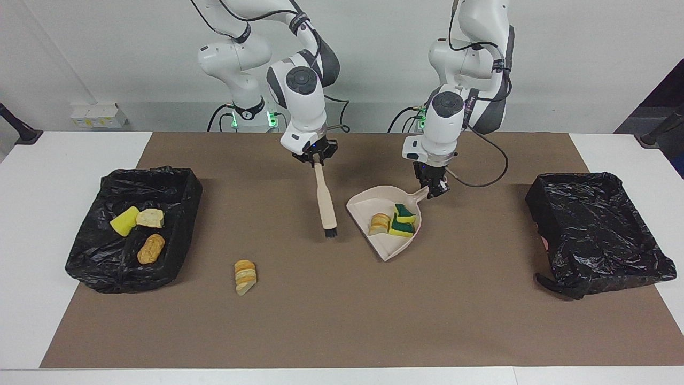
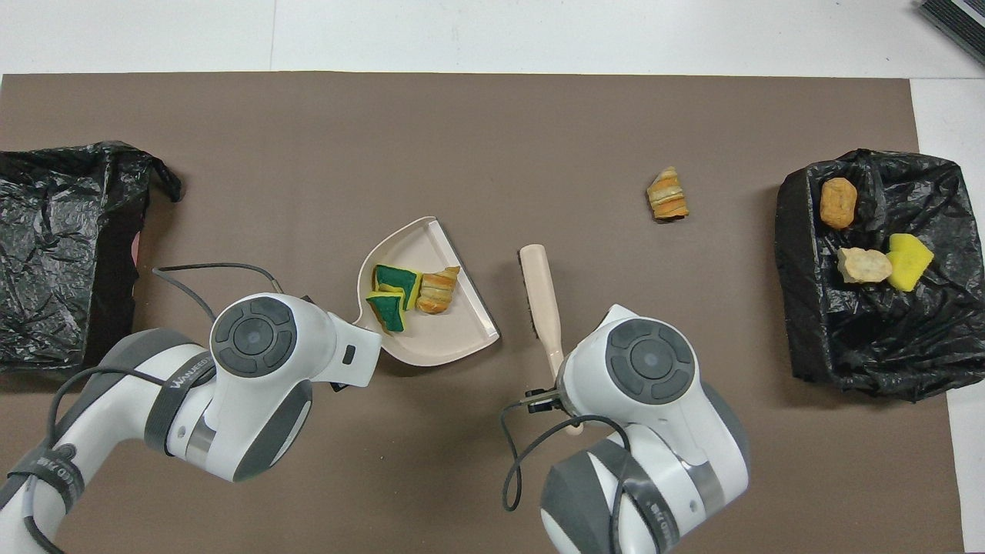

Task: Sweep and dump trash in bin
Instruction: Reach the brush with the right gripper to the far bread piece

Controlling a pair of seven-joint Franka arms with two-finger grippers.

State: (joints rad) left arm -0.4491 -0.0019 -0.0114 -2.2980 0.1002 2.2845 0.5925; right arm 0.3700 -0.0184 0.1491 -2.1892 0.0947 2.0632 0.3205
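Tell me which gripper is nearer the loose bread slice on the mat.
Right. The right gripper holds the brush, whose bristles hang between the dustpan and the bread slice. The left gripper holds the dustpan's handle.

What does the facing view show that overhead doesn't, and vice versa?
Facing only: the left gripper shut on the dustpan handle and the right gripper shut on the brush handle; overhead, the arms' own housings cover both grips.

Overhead: the row of bristles along the brush's edge, which facing shows as a dark tuft at its lower end.

Both: two green-backed sponge pieces and a bread chunk in the dustpan, one bread piece loose on the mat, three bits in the bin at the right arm's end, nothing visible in the other bin.
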